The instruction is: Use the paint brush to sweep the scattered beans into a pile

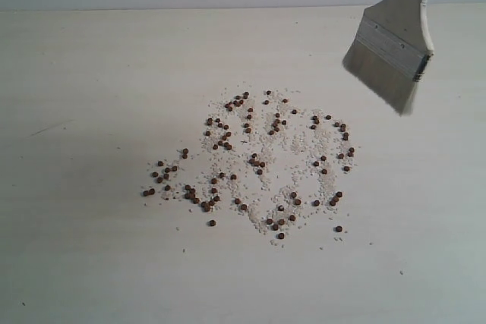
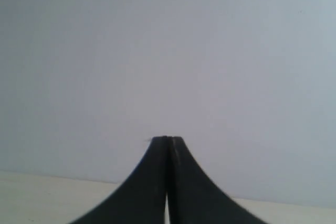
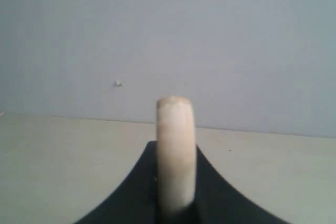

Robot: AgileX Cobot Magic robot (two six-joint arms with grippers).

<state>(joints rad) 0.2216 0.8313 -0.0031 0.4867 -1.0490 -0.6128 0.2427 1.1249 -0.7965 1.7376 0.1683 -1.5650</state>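
The beans (image 1: 254, 161) are seen scattered among whitish grains (image 1: 304, 142) on the counter (image 1: 91, 111). Farther back, at right, the paint brush (image 1: 391, 47) is held tilted, pinched by the right jaws; the left jaws are pressed together, empty.

The left gripper (image 2: 168, 140) has its two dark fingers pressed flat together, tips meeting with nothing between them, and it points roughly level. The right gripper (image 3: 176, 149) is clamped on either side of the paint brush (image 3: 176, 129) handle, whose rounded end stands out past the fingertips. In the exterior view that arm's grip lies beyond the frame edge at one o'clock.
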